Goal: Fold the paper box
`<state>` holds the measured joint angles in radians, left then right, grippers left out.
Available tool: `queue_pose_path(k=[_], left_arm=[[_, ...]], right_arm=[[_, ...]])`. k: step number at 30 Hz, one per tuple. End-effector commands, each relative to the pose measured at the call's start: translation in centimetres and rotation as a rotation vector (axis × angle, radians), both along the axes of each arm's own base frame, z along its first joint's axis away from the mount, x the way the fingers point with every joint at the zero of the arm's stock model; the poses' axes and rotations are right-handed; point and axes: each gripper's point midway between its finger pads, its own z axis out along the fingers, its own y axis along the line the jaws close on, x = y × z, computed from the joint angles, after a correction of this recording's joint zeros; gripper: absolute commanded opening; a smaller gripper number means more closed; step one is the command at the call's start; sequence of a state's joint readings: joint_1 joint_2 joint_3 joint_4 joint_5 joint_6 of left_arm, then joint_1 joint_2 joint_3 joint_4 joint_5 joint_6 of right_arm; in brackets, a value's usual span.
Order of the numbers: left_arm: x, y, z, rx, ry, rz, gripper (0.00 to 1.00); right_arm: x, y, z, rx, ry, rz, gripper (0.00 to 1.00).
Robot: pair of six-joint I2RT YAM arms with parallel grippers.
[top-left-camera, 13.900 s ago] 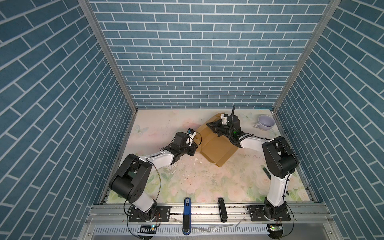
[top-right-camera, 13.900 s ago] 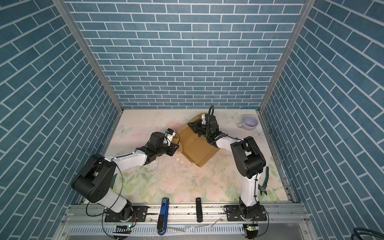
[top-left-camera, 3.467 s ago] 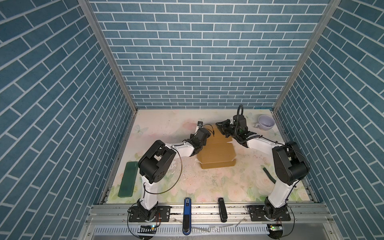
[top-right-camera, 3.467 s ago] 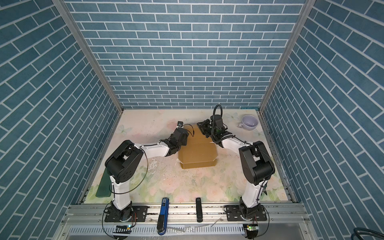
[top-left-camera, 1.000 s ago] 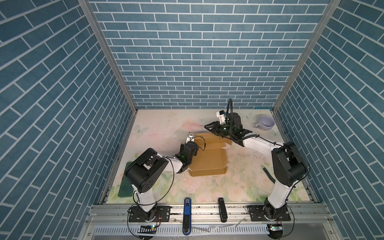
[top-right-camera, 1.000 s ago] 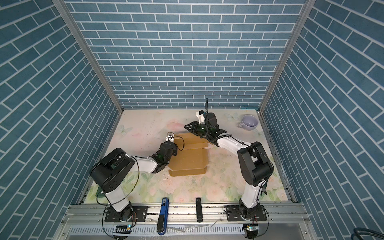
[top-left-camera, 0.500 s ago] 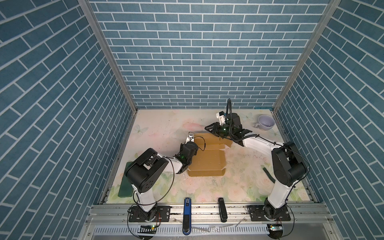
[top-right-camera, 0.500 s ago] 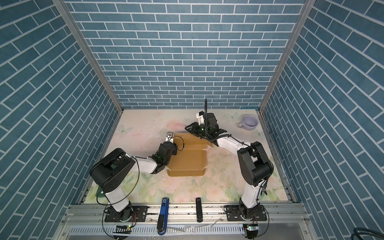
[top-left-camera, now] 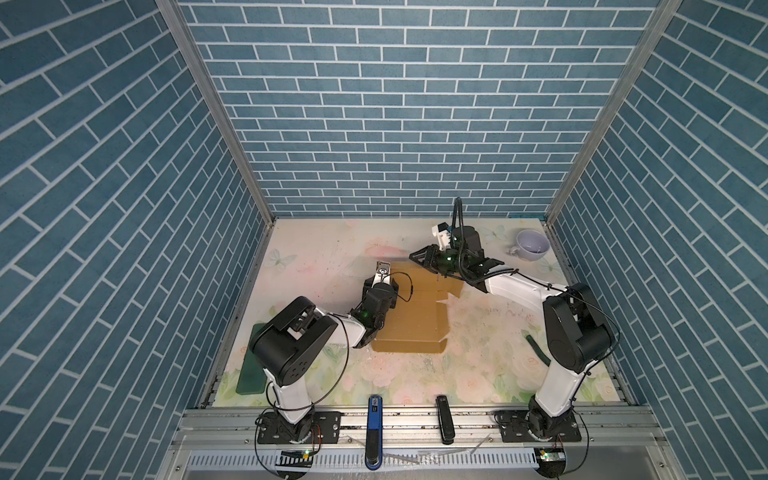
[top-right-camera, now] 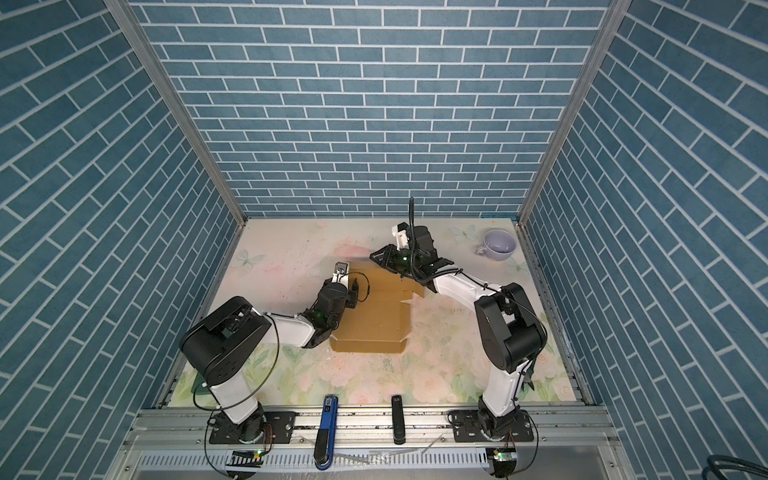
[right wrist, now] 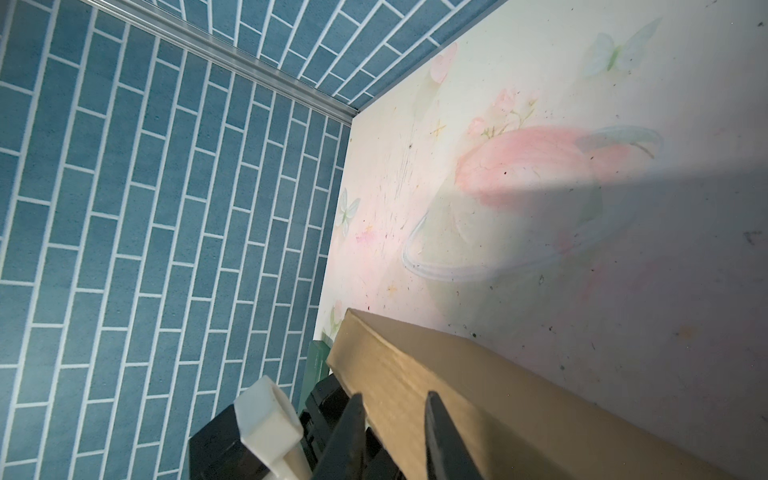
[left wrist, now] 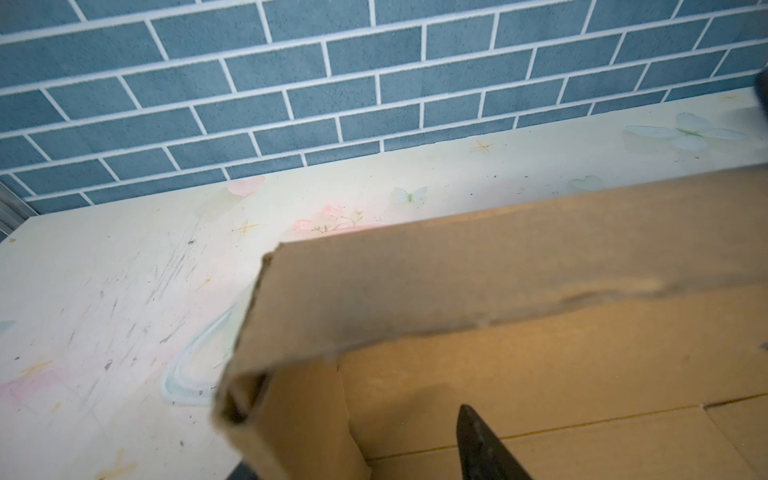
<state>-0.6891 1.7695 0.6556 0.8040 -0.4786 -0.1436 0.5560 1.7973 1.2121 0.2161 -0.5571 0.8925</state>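
Observation:
The paper box [top-left-camera: 415, 320] [top-right-camera: 374, 320] is brown cardboard lying mid-table as a shallow open tray. In the left wrist view its far wall and left wall [left wrist: 540, 374] stand up and meet at a corner. My left gripper [top-right-camera: 352, 291] [left wrist: 357, 449] is open astride the left wall: one finger [left wrist: 478, 449] is inside the tray and the other shows just outside. My right gripper [top-left-camera: 419, 259] [right wrist: 392, 415] reaches in from the back right, part open at the top edge of the far wall [right wrist: 498, 395].
A lilac cup [top-left-camera: 532, 245] stands at the back right corner. A flat dark green pad [top-left-camera: 249, 365] lies front left under the left arm, and a dark green strip [top-left-camera: 536, 349] lies by the right arm. Blue [top-left-camera: 374, 419] and black [top-left-camera: 442, 419] tools rest on the front rail.
My left gripper's jaws have opened and let go of the box's left wall. The box has shifted slightly left and the right arm has barely moved over the last second.

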Motion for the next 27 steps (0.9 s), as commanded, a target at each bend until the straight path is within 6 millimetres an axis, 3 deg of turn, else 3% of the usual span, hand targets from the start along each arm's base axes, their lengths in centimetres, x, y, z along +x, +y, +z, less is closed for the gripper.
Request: queue_pose_path(k=[1,14,22,27], left_arm=[[-0.5,0.4,-0.9,0.008,0.009,0.01,0.6],[-1.1,1.0,-1.8,0.02,0.022,0.013,0.48],[-0.7,0.7,-1.8,0.016,0.013,-0.001,0.31],[-0.4,0.6,-2.0,0.019,0.012,-0.006,0.29]], right_arm=[[-0.1,-0.3,-0.3,-0.015,-0.019,-0.002,0.26],[0.2,-0.9,1.0,-0.025,-0.053,-0.013,0.26],[0.3,-1.1,0.0,-0.043,-0.034,-0.022,0.26],[0.3,-1.1,-1.1,-0.049,-0.017,-0.025,0.25]])
